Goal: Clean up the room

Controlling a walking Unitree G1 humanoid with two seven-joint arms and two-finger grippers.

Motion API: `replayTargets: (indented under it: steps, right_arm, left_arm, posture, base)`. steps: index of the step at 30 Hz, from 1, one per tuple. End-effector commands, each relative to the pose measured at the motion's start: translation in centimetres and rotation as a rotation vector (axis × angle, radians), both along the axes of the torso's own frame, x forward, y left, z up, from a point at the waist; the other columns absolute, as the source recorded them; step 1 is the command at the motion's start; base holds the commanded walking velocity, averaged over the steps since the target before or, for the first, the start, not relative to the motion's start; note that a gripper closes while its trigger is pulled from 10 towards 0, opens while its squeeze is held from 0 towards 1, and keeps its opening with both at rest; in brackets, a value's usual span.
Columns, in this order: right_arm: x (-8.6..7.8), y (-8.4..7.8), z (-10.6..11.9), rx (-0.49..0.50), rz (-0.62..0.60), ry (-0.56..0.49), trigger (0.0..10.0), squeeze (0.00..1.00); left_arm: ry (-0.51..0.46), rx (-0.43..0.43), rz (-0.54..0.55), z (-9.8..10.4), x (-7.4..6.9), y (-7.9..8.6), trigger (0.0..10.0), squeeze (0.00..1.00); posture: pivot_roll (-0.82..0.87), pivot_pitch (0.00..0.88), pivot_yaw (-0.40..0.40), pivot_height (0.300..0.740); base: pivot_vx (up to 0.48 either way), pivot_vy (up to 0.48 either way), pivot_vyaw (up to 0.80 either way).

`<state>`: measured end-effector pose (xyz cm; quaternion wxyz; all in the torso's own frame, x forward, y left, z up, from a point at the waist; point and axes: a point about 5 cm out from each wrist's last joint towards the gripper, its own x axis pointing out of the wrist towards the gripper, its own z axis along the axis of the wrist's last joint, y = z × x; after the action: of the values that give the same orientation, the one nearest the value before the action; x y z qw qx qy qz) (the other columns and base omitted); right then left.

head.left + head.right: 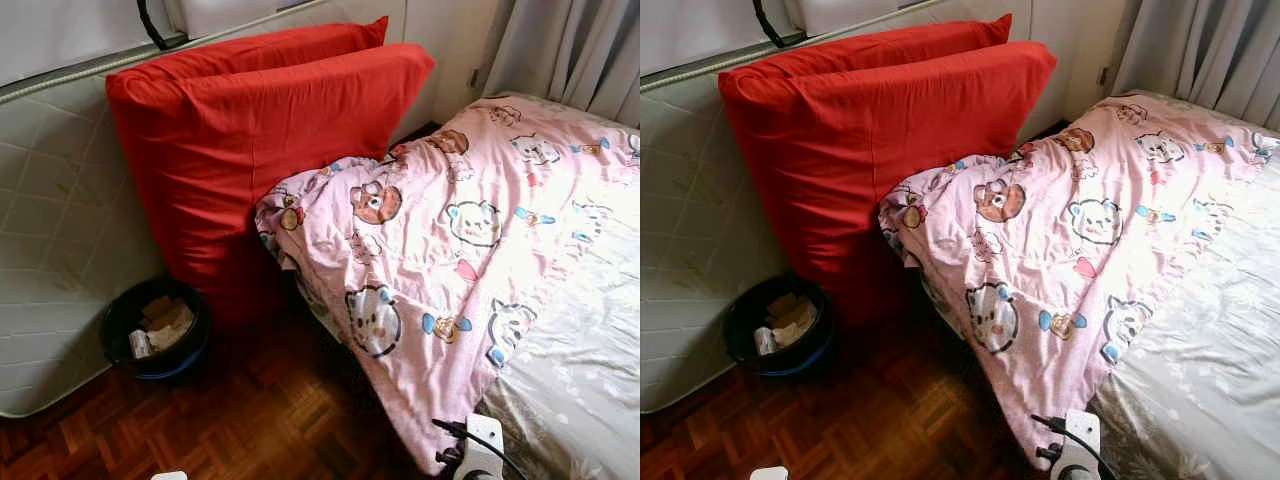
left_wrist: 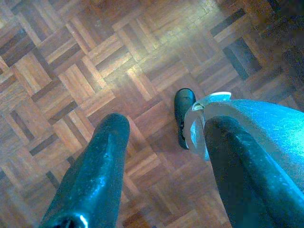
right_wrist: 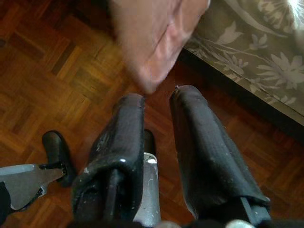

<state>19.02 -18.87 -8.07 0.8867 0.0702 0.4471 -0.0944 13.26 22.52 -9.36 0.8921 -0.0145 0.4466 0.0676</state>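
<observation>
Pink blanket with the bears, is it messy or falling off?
Yes. The pink blanket lies crumpled and crooked across the bed, with one corner hanging over the edge toward the wooden floor. It isn't spread flat.

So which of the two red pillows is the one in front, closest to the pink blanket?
The front red pillow, the lower one. Its right side touches the pink blanket. The back red pillow peeks up behind it, against the mattress.
</observation>
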Motion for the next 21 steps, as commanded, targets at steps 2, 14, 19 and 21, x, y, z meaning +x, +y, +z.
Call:
replayTargets:
  steps: [2, 14, 19, 21]
  right_arm:
    - [-0.7, 0.2, -0.4, 0.007, 0.034, 0.032, 10.0, 0.0]
    - [-2.4, 0.0, -1.1, 0.022, 0.057, 0.053, 10.0, 0.0]
    - [-4.4, -0.7, -1.8, -0.023, 0.103, 0.107, 10.0, 0.0]
    - [-4.9, -1.1, -1.9, -0.04, 0.11, 0.114, 10.0, 0.0]
  left_arm:
    - [0.02, 0.0, 0.005, -0.1, -0.4, 0.1, 10.0, 0.0]
    - [0.018, 0.002, 0.006, -0.1, -0.2, 0.0, 10.0, 0.0]
    - [0.013, -0.001, 0.009, -0.1, 0.0, -0.1, 10.0, 0.0]
    - [0.012, -0.002, 0.01, -0.1, 0.0, -0.1, 10.0, 0.0]
  posture:
    - [-0.03, 0.073, 0.029, 0.74]
    - [-0.04, 0.025, 0.031, 0.74]
    - [-0.04, 0.006, 0.029, 0.74]
    - [-0.04, 0.0, 0.028, 0.74]
  base:
    - [0.0, 0.0, 0.0]
    - [0.0, 0.0, 0.0]
    - [0.0, 0.0, 0.09]
    - [0.0, 0.0, 0.7]
